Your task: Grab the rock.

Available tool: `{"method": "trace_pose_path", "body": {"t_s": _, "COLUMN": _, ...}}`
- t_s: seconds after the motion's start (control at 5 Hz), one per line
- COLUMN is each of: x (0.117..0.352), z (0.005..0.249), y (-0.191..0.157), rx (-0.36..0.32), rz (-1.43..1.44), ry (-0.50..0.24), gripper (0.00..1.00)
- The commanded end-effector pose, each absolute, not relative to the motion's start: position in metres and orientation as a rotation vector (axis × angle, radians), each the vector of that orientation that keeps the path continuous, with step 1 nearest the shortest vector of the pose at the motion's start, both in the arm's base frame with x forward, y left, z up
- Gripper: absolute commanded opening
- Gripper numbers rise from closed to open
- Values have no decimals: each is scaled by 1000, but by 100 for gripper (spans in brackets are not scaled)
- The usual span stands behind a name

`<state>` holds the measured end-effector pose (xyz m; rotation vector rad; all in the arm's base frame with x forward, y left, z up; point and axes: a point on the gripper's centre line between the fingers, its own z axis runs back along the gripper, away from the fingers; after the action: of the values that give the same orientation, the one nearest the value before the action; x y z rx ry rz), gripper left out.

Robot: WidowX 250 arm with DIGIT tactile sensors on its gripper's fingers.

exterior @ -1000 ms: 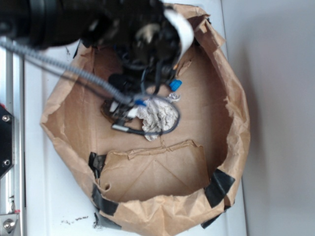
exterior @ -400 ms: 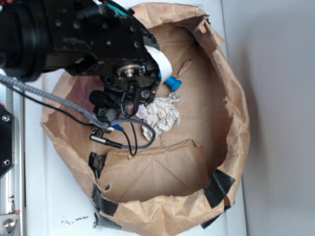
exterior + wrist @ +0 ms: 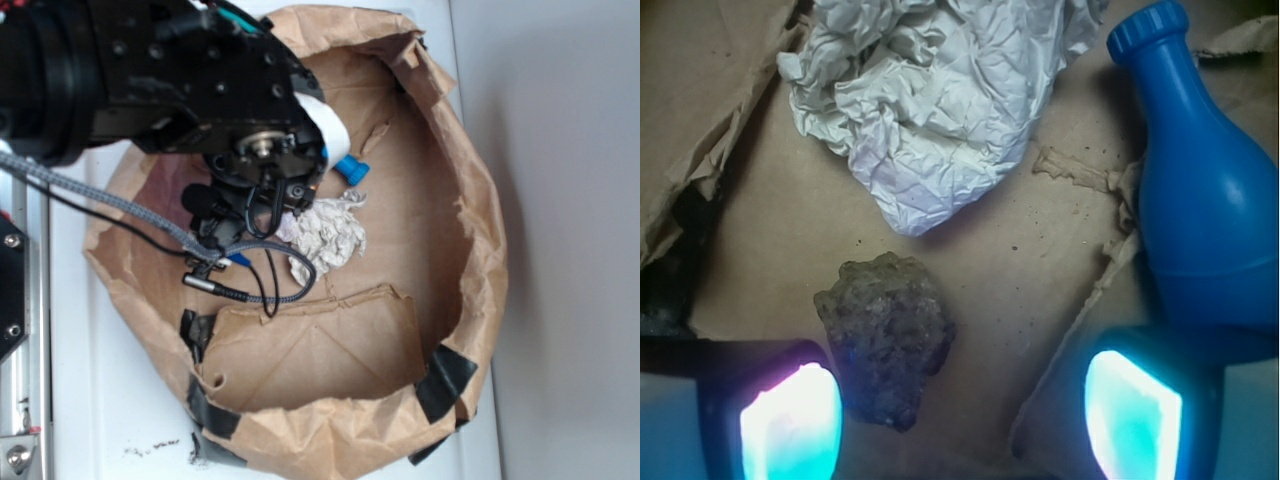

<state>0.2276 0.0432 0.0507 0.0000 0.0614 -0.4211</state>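
Rock [image 3: 886, 335]: wrist view, dark, pitted lump on brown paper, lying between my two fingers but well toward the left one, its lower edge just beside that pad [image 3: 790, 425]. My gripper [image 3: 960, 420]: jaws spread wide, holding nothing. Crumpled white paper wad [image 3: 930, 95]: above the rock, apart from it. Blue bottle [image 3: 1205, 210]: at right, above my right pad [image 3: 1132, 418].

Exterior view: my arm [image 3: 150, 80] reaches over the torn paper bag [image 3: 470, 250]; rock hidden beneath it. Paper wad [image 3: 325, 235] just right of the gripper housing; blue cap [image 3: 350, 168] shows above it. Jaw opening cannot be told here.
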Motion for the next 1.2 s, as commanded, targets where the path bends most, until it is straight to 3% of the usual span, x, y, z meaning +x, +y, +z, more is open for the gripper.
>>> {"method": "trace_pose_path", "body": {"t_s": 0.0, "x": 221, "z": 57, "y": 13, "rx": -67, "rz": -461, "ry": 71, "gripper": 100}}
{"method": "trace_pose_path", "body": {"t_s": 0.4, "x": 226, "z": 15, "y": 11, "rx": 15, "rz": -440, "ry": 98, "gripper": 100}}
{"method": "trace_pose_path", "body": {"t_s": 0.6, "x": 231, "z": 6, "y": 14, "rx": 50, "rz": -399, "ry": 80, "gripper": 0}}
{"method": "trace_pose_path", "body": {"t_s": 1.0, "x": 235, "z": 21, "y": 21, "rx": 45, "rz": -412, "ry": 14, "gripper": 0}}
